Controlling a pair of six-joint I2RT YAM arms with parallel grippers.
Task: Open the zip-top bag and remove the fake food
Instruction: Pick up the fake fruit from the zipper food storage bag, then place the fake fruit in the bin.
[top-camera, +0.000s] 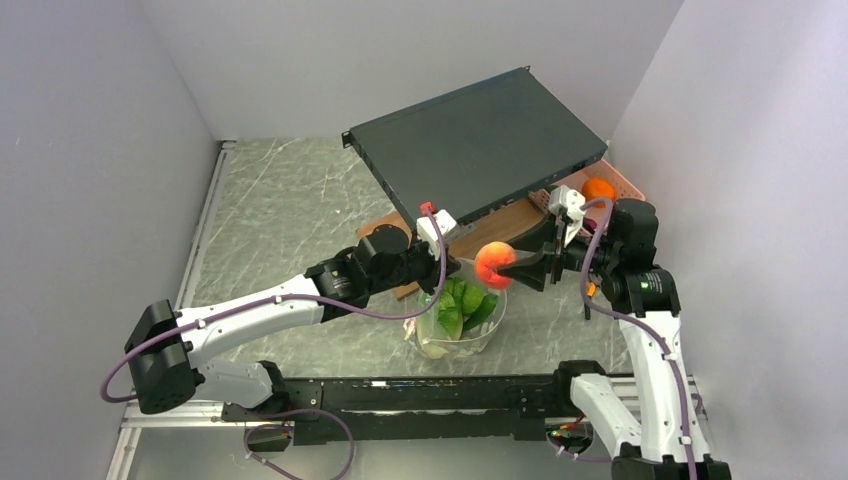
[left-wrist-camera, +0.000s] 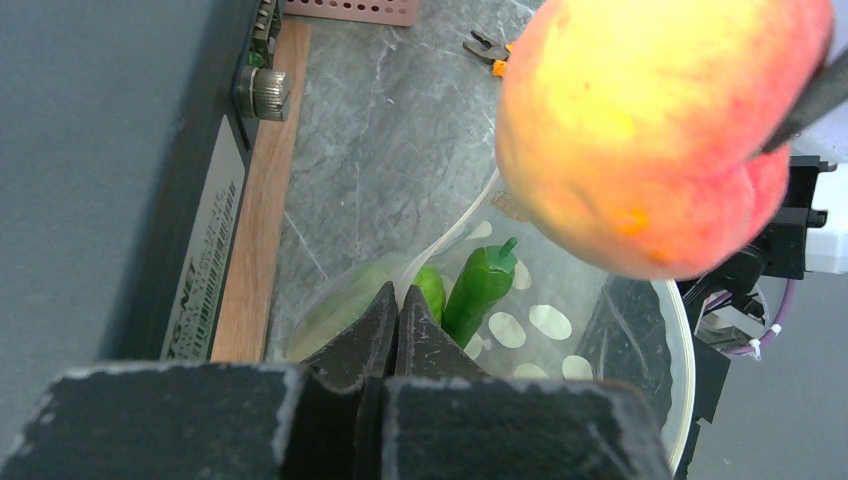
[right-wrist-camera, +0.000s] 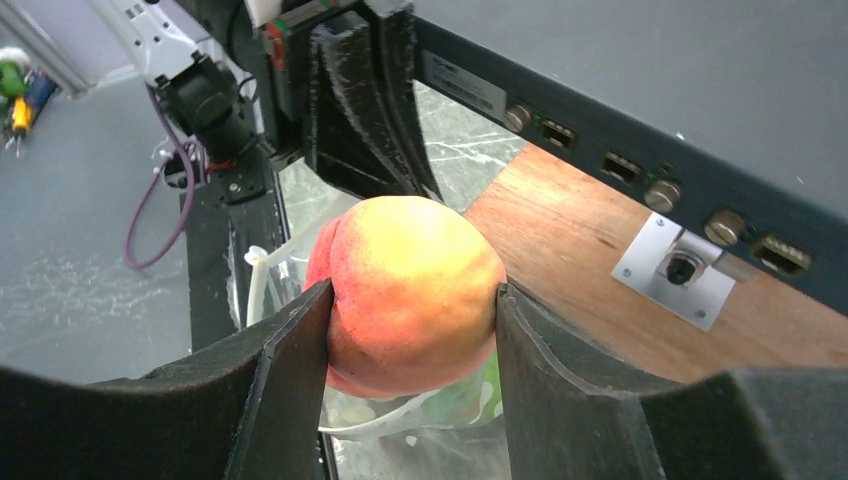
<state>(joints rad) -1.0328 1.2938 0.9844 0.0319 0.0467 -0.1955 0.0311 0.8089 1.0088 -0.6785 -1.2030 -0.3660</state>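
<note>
Zip-top bag (top-camera: 460, 338): clear plastic, standing open-mouthed at the middle of the counter's (top-camera: 290, 210) near edge, just ahead of the arm bases.
Contents: leafy green pieces (top-camera: 462, 300) and a green pepper (left-wrist-camera: 480, 285), both inside the bag.
Toy peach (top-camera: 493, 264): orange-red and yellow, off the counter, hanging over the bag's mouth and clear of the plastic.
Right claw (right-wrist-camera: 412, 300): reaches in from the right side, its jaws parted around the toy peach and pressing on both flanks of it.
Left claw (left-wrist-camera: 397, 305): fingers fully closed at the bag's far-left rim, with the pale zip strip running into the fingertips, so it pinches the bag's edge.
Dark metal chassis (top-camera: 480, 140): flat and tilted, at the far middle of the counter, its lower edge over a wooden board (top-camera: 500, 235).
Pink lattice basket (top-camera: 625, 182): far right corner, holding an orange piece (top-camera: 598, 188).
Orange-handled pliers (left-wrist-camera: 487, 50): on the counter near the basket; only the head shows in the left wrist view.
</note>
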